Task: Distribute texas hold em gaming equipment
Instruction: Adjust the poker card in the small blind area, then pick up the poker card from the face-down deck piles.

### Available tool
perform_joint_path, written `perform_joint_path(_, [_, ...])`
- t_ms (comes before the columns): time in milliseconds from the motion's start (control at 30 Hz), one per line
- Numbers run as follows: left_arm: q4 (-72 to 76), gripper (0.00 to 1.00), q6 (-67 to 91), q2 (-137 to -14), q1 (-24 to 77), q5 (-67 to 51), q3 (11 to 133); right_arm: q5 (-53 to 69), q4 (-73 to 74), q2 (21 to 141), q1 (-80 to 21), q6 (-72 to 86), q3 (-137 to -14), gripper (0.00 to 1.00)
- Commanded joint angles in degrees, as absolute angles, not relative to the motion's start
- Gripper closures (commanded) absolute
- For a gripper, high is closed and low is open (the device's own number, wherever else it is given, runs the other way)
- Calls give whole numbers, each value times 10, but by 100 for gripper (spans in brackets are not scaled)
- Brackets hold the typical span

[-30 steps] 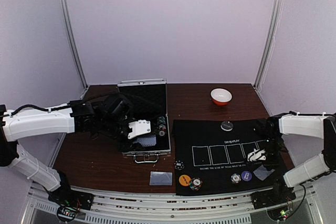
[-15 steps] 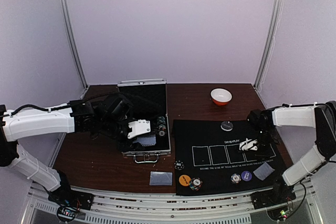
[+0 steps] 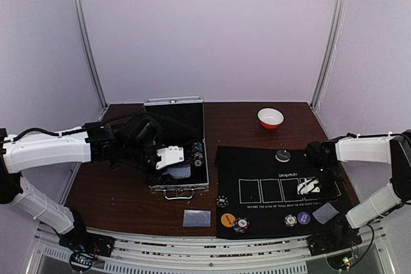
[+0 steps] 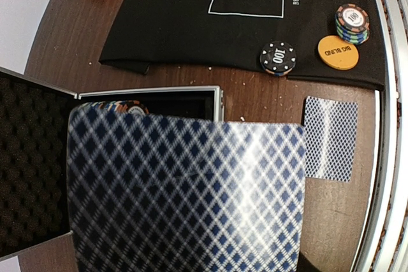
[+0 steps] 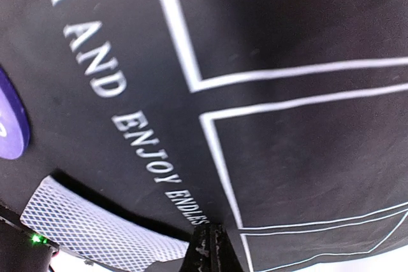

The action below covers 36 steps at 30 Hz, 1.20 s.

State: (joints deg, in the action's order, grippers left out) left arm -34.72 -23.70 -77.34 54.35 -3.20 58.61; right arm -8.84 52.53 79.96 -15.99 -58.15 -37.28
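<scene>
Left end effector (image 3: 171,158): clamped on the held cards (image 4: 185,195) and hanging over the open case (image 3: 174,120), at 9 o'clock on the worktop (image 3: 122,190).
Held cards, risk: how deep the grip sits cannot be told (the wrist view shows only patterned backs). A quick swing toward the mat could fan the cards out and drop some into the case.
Lone card (image 3: 196,217): flat on the worktop at 6 o'clock from the case, apart from everything else.
Mat (image 3: 257,165): black printed cloth at 3 o'clock from the case. On its 6 o'clock edge an orange disc (image 3: 227,219) sits just beside a chip stack (image 3: 240,224), with a purple disc (image 3: 304,217) farther toward 3 o'clock.
Right end effector (image 3: 309,186): closed, nothing seen between its tips, down at the mat surface, at 11 o'clock from the corner card (image 3: 325,212).
Mat, risk: tips pressing on the cloth can drag it, toppling stacks or sliding discs out of place.
Change: since half a second ago the mat and everything on it have shifted slightly toward 3 o'clock. The right end effector has moved toward 4 o'clock, and the left arm is unchanged.
</scene>
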Motion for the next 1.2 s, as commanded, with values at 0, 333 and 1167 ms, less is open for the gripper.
perform_joint_path(0, [-333, 47, -242, -758, 539, -38, 591, -82, 542, 786, -160, -573, -368, 100])
perform_joint_path(333, [-333, 47, -241, -753, 539, -33, 588, -69, 575, 809, -160, -587, -376, 100])
perform_joint_path(1167, [-339, 47, -245, -757, 538, -24, 603, -76, 335, 691, -234, -314, -663, 55])
